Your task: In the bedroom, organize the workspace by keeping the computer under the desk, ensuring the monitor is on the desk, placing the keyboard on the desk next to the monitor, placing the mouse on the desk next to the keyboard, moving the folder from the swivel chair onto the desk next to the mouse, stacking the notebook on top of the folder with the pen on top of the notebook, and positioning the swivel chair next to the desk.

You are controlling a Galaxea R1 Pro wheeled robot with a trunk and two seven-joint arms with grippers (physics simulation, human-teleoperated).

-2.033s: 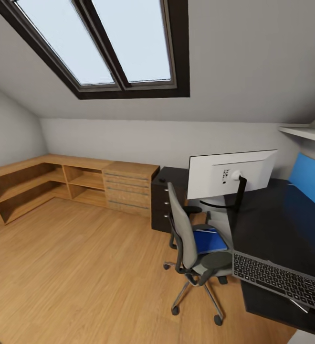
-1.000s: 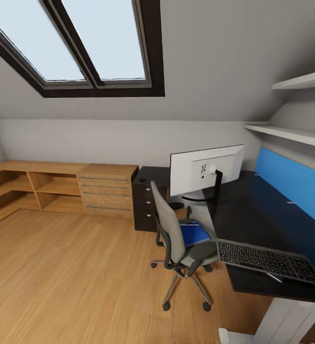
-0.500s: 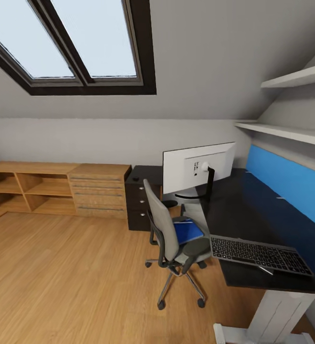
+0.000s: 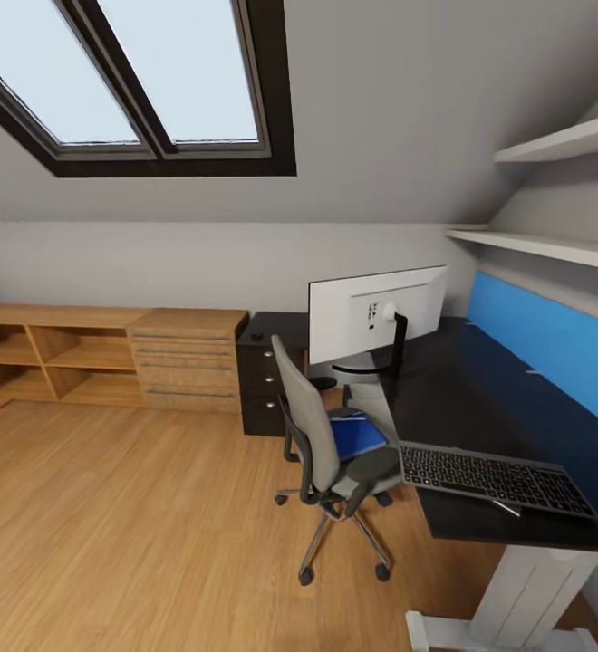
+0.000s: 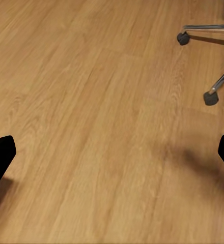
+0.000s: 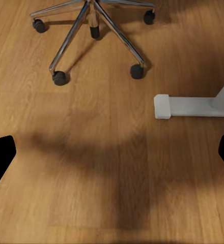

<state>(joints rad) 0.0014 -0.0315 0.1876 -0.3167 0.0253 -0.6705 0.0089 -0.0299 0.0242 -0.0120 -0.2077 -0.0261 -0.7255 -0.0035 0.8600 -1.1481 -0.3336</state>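
Wood-plank flooring (image 5: 91,127) lay beneath both of the robot's arms in the attic bedroom. Seen through the left wrist camera, the left gripper (image 5: 112,152) hung above bare boards with its two dark fingertips (image 5: 0,155) spread wide at opposite edges of the frame, holding nothing; two chrome legs and castors of the swivel chair (image 5: 211,96) sat nearby. The right gripper (image 6: 112,152) was likewise spread wide and empty over the floor, its fingertips (image 6: 0,152) far apart, with the chair's five-star base (image 6: 94,23) and a white foot of the desk (image 6: 193,105) ahead of it.

From the head camera, the grey swivel chair (image 4: 322,439) stood just beside the near corner of the black-topped desk (image 4: 480,398), its back turned to the open room. The blue folder (image 4: 358,435) lay on the chair seat. The keyboard (image 4: 494,478) rested on the desk's near end, close to the edge, with the thin whitish pen (image 4: 506,507) touching its front edge. The monitor (image 4: 376,312) stood farther back on the desk with its white back showing, on its black stem. A blue back panel (image 4: 544,340) ran along the desk's far side below white wall shelves (image 4: 553,244). A black drawer unit (image 4: 267,380) and low light-wood cabinets (image 4: 109,358) lined the wall under dark-framed skylights (image 4: 136,81).
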